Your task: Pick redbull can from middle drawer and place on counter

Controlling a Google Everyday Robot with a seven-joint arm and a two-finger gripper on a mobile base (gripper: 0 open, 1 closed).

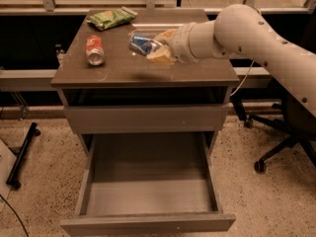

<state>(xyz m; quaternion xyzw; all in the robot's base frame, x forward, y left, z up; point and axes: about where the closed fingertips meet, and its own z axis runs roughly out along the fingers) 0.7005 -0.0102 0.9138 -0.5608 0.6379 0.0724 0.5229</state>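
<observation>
Your claw point(157, 47) is clamped on the redbull can point(140, 43) and holds it tilted over the middle of the bench point(123, 73), nearer the front than the back. You have open surface under it, reaching to the front edge and the right edge. One red soda can point(95, 50) lies on its side near the left edge, apart from the claw. One green snack bag point(111, 18) sits at the back left corner. Below, the middle drawer point(148, 223) stands pulled out under one shut, shallower drawer front point(145, 117). One office chair point(281, 142) stands right of the cabinet, under your arm point(256, 33).
</observation>
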